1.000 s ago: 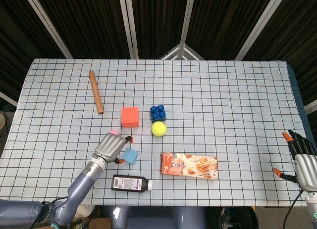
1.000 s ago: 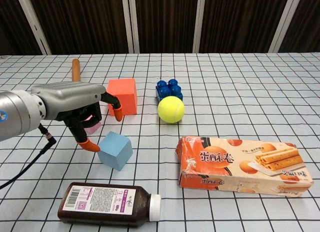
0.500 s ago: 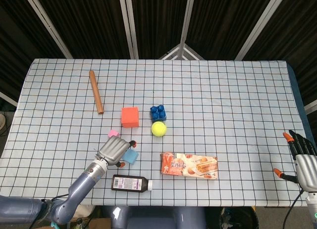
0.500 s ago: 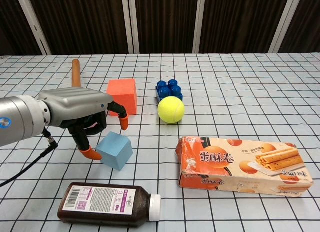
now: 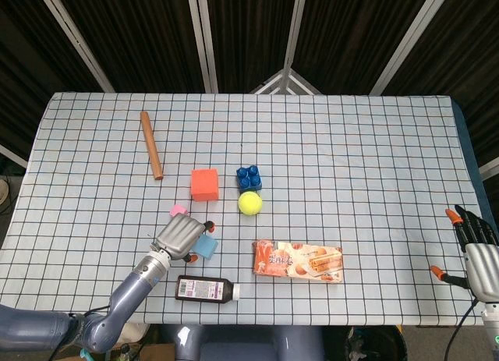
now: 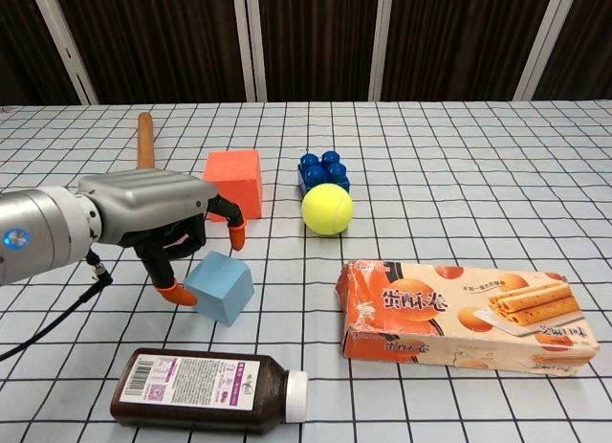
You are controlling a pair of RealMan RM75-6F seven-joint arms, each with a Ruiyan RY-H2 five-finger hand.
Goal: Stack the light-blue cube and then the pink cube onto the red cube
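Checkered cloth (image 5: pixel 351 143) covers the table, with wide bare squares from 12 to 4 o'clock. At 7 o'clock the left hand (image 5: pixel 178 236) arches over the light-blue cube (image 6: pixel 220 287), fingertips (image 6: pixel 176 294) touching its left face; whether it grips is unclear. The pink cube (image 5: pixel 178 211) peeks out just behind the hand. The red cube (image 5: pixel 204 184) stands near, at 1 to 2 o'clock from it. The right hand (image 5: pixel 474 248) hangs spread and empty over the table's front right corner.
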